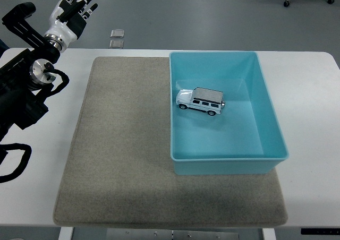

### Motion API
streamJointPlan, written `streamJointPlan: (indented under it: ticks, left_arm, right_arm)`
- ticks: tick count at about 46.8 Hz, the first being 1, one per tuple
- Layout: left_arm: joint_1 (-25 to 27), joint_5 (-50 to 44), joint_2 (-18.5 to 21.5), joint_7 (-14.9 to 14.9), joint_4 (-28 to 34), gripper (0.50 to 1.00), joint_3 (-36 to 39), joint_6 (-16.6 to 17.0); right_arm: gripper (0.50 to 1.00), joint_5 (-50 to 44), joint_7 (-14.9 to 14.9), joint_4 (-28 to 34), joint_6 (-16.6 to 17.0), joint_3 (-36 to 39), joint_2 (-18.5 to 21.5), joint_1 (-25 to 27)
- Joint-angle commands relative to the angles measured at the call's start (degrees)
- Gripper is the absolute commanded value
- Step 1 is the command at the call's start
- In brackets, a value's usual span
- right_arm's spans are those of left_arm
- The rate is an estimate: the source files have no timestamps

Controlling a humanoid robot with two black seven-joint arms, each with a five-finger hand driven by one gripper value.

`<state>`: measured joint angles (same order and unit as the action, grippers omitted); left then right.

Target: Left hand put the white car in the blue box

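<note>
white car (200, 101) upright on wheels inside blue box (268, 118), placement apparently complete. left hand (73, 11) raised at far-left corner, fingers spread, empty, well clear of box.

1 high head view looks forward and down over the table (313, 123).

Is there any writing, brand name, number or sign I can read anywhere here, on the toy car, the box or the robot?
None can be read.
White car: no lettering or plate legible; too small.
Blue box: plain, no label.
Grey mat: plain.
Left hand and its arm: no print visible.
Two small squares on the floor: too small to tell.
</note>
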<state>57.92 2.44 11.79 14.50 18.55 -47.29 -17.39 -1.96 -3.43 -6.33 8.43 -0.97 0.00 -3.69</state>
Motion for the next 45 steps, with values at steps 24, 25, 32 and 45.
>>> streamJointPlan:
  ticks: [24, 25, 32, 45]
  left_arm:
    - [-1.23, -0.07, 0.07, 0.18, -0.09, 0.999, -0.7, -3.35]
    - [-1.23, -0.07, 0.07, 0.18, -0.09, 0.999, -0.79, -3.61]
    - [-1.58, -0.33, -0.1, 0.27, -0.09, 0.999, -1.14, -5.63]
    - [-1.67, -2.36, -0.9, 0.27, 0.0, 0.999, -2.11, -5.81]
  right_arm:
    - [0.936, 0.03, 0.0, 0.0, 0.01, 0.0, 0.0, 0.0]
    - [0.936, 0.11, 0.0, 0.0, 0.1, 0.0, 0.0, 0.0]
    - [0.936, 0.29, 0.09, -0.09, 0.1, 0.09, 0.0, 0.09]
    - [0.936, 0.29, 0.26, -0.26, 0.53, 0.0, 0.0, 1.4]
